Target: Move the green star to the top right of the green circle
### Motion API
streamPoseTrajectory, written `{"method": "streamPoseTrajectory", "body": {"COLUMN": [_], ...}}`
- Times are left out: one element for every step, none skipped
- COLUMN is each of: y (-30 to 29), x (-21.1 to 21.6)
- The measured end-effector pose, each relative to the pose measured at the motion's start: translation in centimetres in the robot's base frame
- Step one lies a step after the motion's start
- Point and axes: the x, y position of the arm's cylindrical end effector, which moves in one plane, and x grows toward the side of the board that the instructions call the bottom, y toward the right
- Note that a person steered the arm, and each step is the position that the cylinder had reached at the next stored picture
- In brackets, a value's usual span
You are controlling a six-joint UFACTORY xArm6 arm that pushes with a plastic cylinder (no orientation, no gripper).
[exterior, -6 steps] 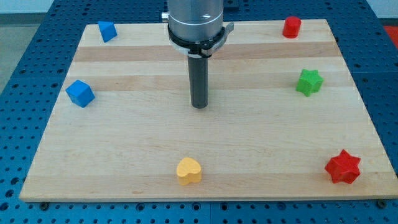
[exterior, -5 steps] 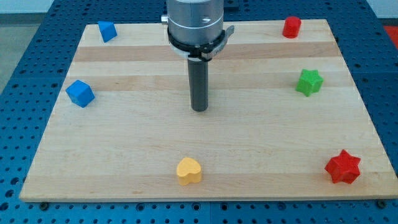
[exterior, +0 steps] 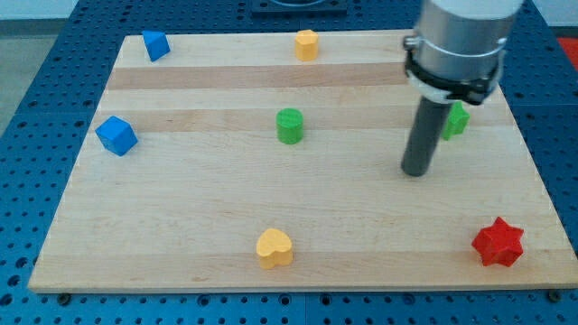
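The green star (exterior: 456, 120) sits on the right of the board, partly hidden behind my rod. The green circle (exterior: 289, 125), an upright cylinder, stands near the board's middle. My tip (exterior: 414, 171) rests on the board just below and to the left of the green star, well to the right of the green circle.
A blue block (exterior: 155, 45) sits at the top left, and another blue block (exterior: 116, 135) at the left edge. An orange block (exterior: 307, 43) is at the top centre. A yellow heart (exterior: 275, 247) is at the bottom. A red star (exterior: 498, 242) is at the bottom right.
My rod has moved from the board's middle to the right, next to the green star. The green circle and the orange block, hidden before, now show. The red block at the top right is now hidden.
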Motion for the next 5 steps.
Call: {"method": "streamPoseTrajectory", "body": {"y": [0.1,0.3,2.1,2.7,3.7], "x": [0.0,0.0,-0.3,-0.4,-0.8]}}
